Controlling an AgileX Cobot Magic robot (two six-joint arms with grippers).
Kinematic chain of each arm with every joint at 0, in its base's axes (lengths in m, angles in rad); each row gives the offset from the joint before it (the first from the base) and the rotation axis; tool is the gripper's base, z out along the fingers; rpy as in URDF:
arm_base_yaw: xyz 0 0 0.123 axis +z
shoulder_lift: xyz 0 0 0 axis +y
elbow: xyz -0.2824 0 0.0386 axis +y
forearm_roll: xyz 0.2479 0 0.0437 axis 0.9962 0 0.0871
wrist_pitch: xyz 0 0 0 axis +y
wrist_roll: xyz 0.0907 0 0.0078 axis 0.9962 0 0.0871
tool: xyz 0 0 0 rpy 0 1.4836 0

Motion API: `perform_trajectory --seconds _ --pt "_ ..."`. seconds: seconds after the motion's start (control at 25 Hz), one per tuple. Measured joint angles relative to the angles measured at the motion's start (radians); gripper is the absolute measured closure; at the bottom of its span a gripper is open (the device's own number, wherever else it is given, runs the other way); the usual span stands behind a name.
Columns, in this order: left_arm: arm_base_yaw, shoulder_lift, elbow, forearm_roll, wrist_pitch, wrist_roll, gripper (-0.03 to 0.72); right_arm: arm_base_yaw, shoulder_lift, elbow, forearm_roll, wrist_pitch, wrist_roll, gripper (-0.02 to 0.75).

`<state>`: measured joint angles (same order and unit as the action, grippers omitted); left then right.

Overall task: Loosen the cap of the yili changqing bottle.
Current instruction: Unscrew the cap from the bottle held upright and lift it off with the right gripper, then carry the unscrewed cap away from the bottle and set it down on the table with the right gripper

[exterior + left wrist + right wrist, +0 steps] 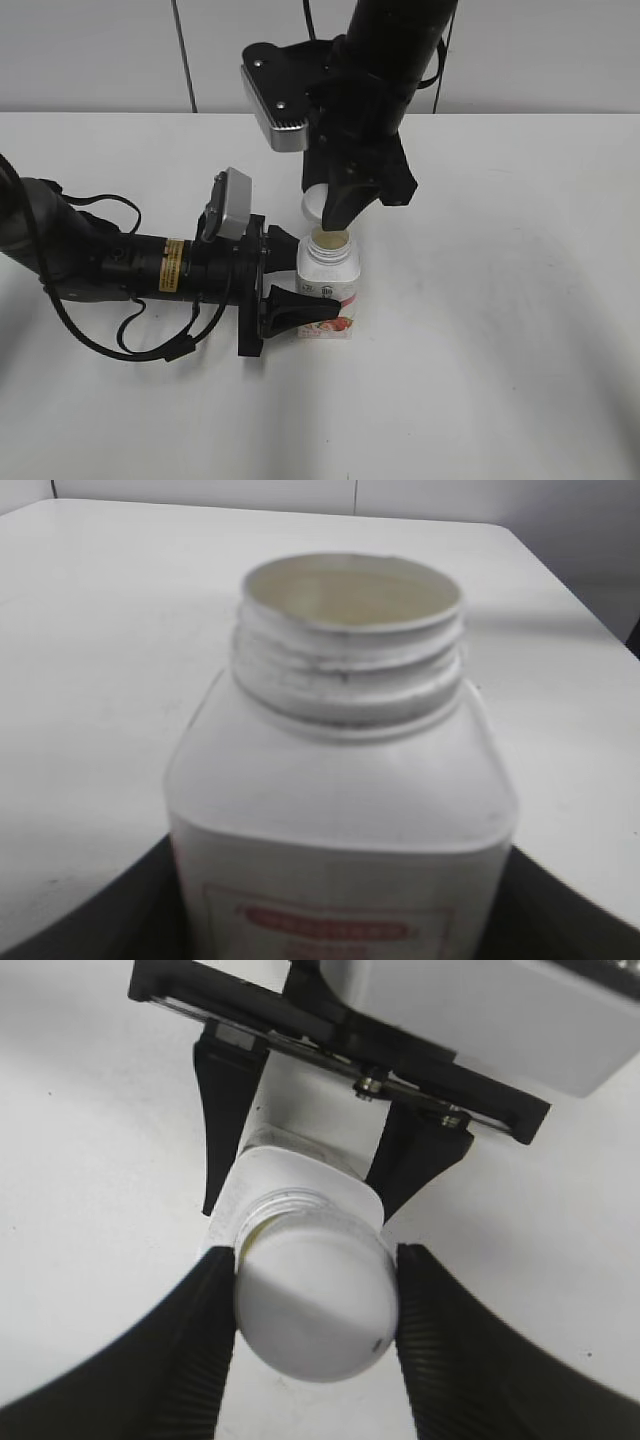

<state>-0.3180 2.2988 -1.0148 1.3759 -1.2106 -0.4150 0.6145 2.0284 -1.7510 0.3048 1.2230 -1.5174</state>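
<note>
The cap sat clamped in the right pincer, lifted just above the bottle at frame centre, its neck open. The left pincer gripped the bottle upright on the tabletop. The loosening looked finished; next, set the cap aside.

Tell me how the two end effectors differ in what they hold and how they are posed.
The left end effector clamps the bottle by its body, reaching in sideways along the table; the right end effector grips the cap, pointing down from above. The left's load stands on the table; the right's is lifted off the open neck. Both are black and part open.
</note>
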Motion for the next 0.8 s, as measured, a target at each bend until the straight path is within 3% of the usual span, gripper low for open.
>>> perform_trajectory --seconds 0.16,0.8 --pt "0.0 0.0 0.0 0.001 -0.002 0.0 0.246 0.0 -0.026 0.0 0.005 0.0 0.101 0.351" --pt "0.0 0.0 0.0 0.004 -0.002 0.0 0.246 -0.036 -0.06 0.0 -0.079 0.0 0.928 0.351"
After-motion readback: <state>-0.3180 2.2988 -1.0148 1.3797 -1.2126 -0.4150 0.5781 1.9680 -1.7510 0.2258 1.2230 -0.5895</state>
